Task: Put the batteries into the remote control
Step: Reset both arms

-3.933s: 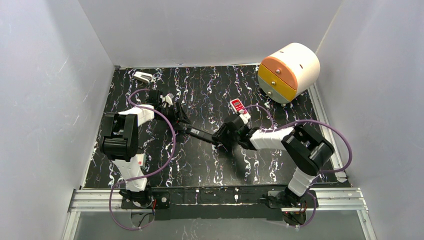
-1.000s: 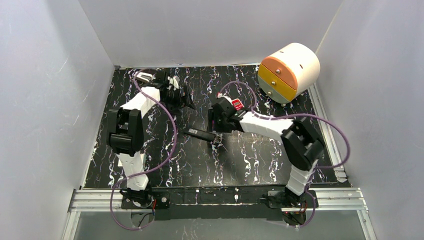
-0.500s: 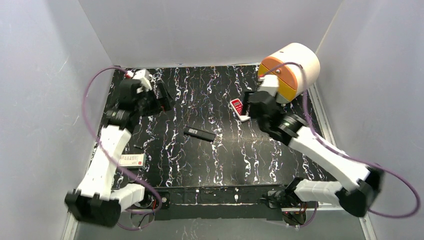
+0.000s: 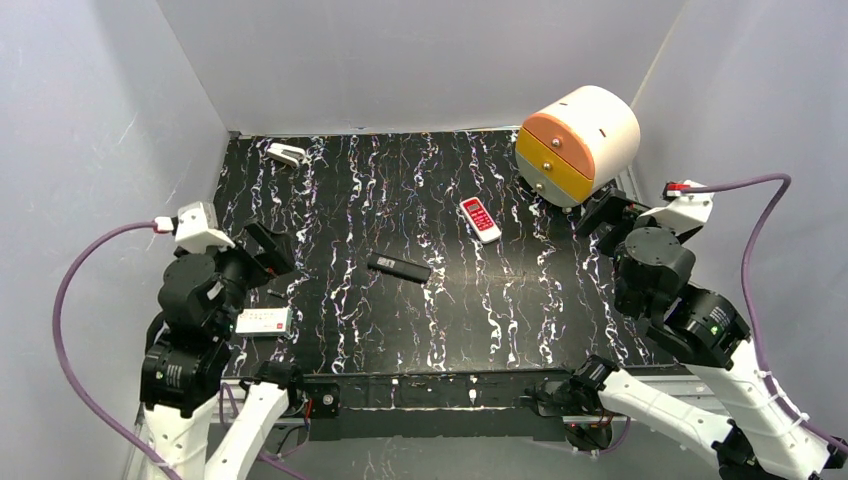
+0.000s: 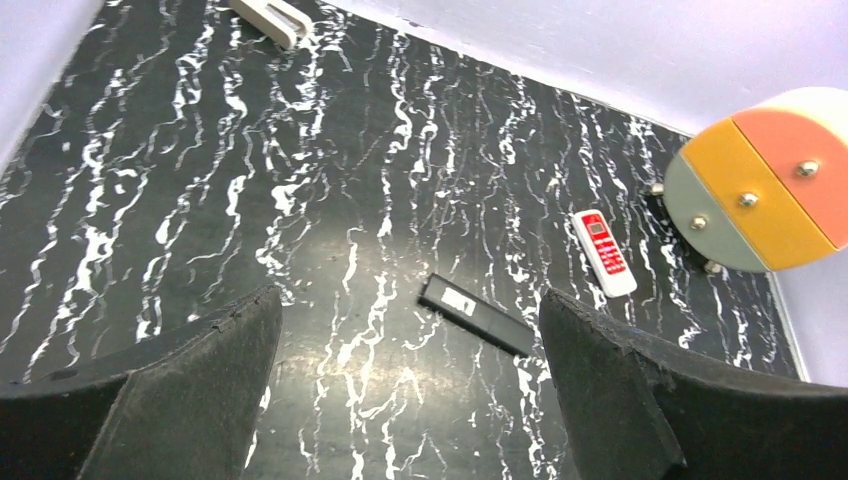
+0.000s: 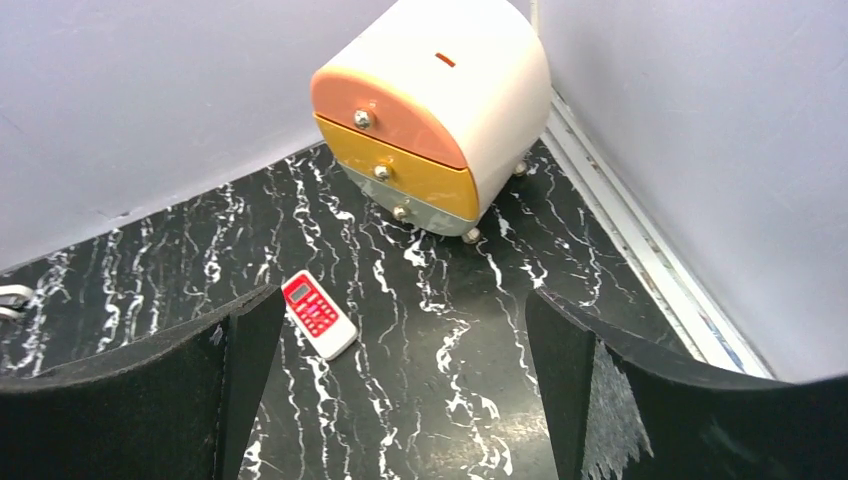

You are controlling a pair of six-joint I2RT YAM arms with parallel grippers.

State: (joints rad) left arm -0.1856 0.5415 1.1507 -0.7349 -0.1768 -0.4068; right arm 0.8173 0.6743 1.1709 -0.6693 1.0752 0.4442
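Black remote (image 4: 398, 267) lies central on the desk (image 4: 520, 310); we spot no batteries. Our left end effector (image 4: 268, 252) and right end effector (image 4: 603, 215) hang wide open, empty. Probably between steps; next, find the batteries.

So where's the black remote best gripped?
The black remote lies flat and slanted on the table, long and slim, both long edges free. Likely best: come from straight above and pinch across the narrow width at mid-length.
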